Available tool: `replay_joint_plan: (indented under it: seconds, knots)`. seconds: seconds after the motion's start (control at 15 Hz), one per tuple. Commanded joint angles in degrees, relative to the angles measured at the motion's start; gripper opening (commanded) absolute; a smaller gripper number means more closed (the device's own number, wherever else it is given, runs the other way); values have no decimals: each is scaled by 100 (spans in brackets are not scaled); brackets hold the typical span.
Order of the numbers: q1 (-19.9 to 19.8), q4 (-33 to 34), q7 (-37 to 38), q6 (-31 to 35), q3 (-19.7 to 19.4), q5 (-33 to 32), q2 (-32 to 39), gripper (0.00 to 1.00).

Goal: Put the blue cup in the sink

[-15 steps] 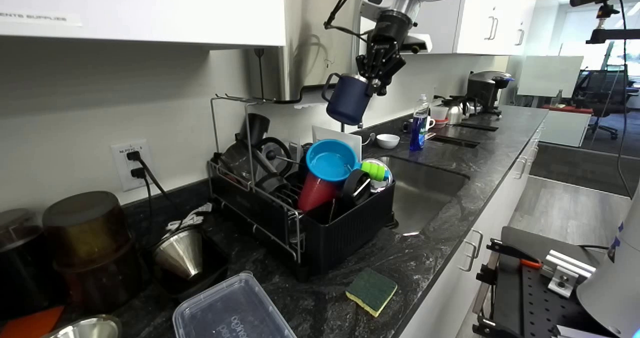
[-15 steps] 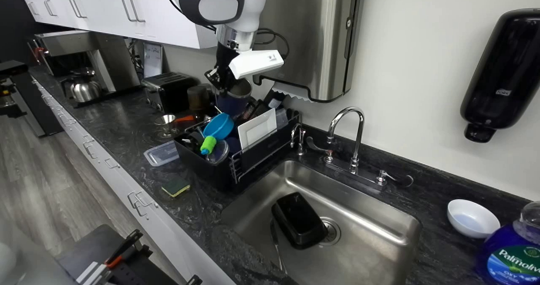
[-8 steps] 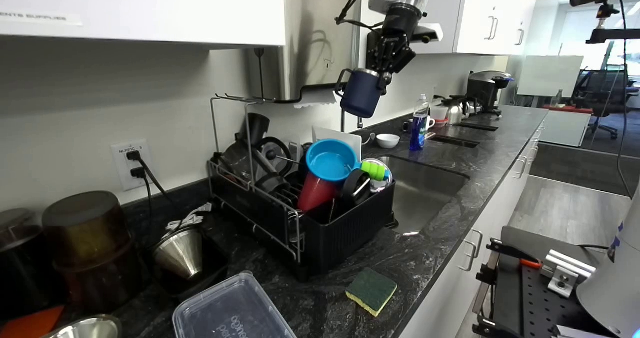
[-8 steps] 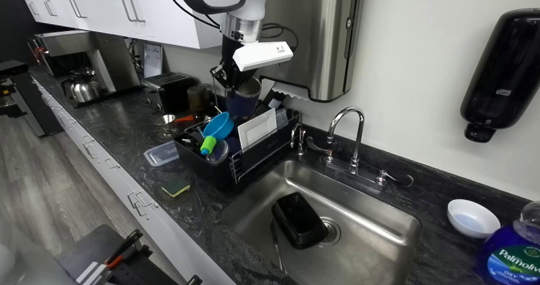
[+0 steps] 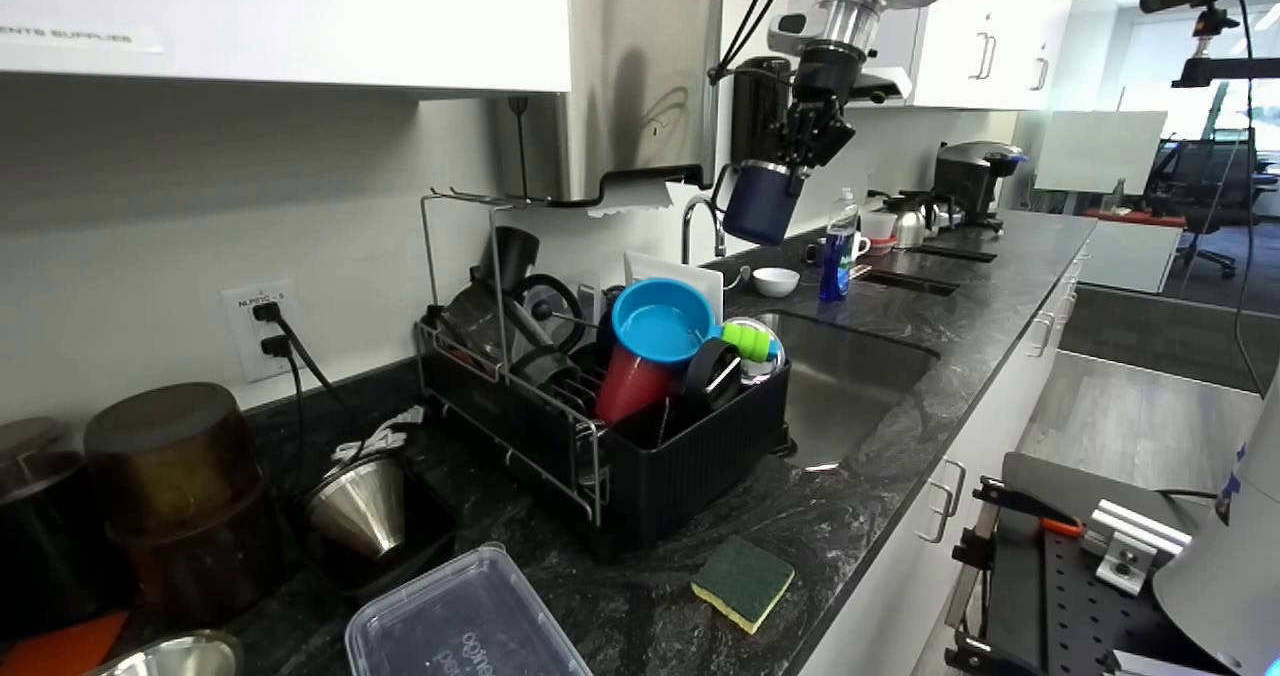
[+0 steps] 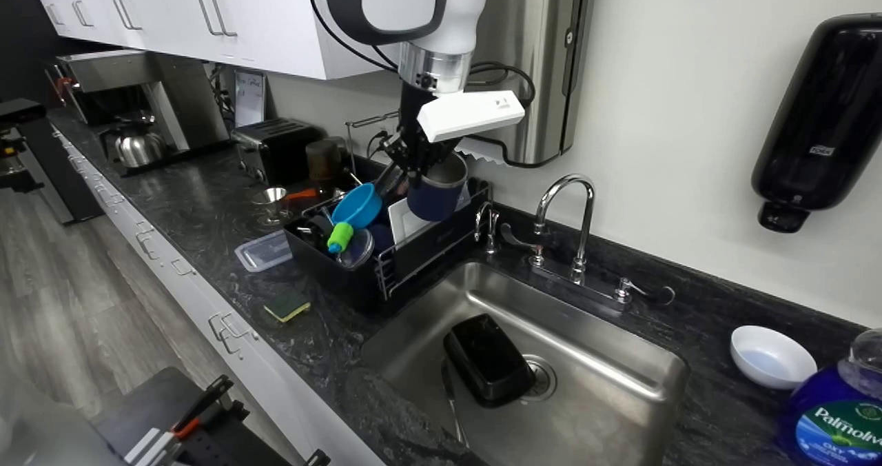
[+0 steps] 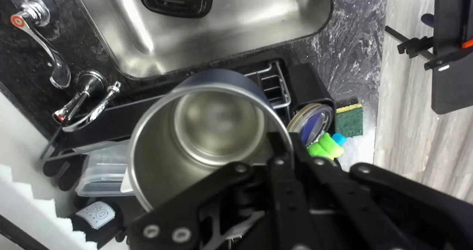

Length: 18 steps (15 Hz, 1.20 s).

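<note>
Gripper [image 7: 288,144] is clamped on the rim of the navy metal mug [image 7: 218,128]: one finger looks to be inside the wall, one outside, per wrist view. Mug's in midair over the dish rack [image 5: 700,456], touching nothing below AFAICT. So prob. mid-carry: pick's done, drop-off isn't.

Key relation = sink [image 6: 586,411] vs. gripper. In wrist view the mug's mouth sits at abt 9–10 o'clock of the gripper, & the sink at abt 11, just past the rack's edge. In both exterior views the sink's at abt 5 o'clock fr. the mug, & lower. So next move likely needs a run that way first, then down, losing height only once past the rack.

Mug's long axis is a bit off plumb: in both exterior views mouth points twd abt 1 o'clock, base twd abt 7. Prob. wants straightening b4 release or it could tip.

Watch-outs, my guess: lowering too early, base could clip the white square plate [image 6: 408,225] or rack wall. Gooseneck faucet [image 6: 586,231] is at 3–4 o'clock of the mug in an exterior view, so don't swing wide. Black tray [image 6: 490,360] in the sink = poor landing; slim utensil [image 6: 448,383] lies at its 8 o'clock.
</note>
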Motion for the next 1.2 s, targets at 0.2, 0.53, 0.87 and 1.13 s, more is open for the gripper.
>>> replay_joint_plan:
  seconds: [0.2, 0.53, 0.87, 1.13]
  knots:
    - [-178, -101, -20, 904, -60, 117, 473, 2]
    - [-410, -121, -133, 1409, -92, 156, 890, 2]
    - [-704, -88, -372, 1755, -123, 272, 1250, 2]
    - [-950, -1, -466, 2029, -128, 260, 1566, 2]
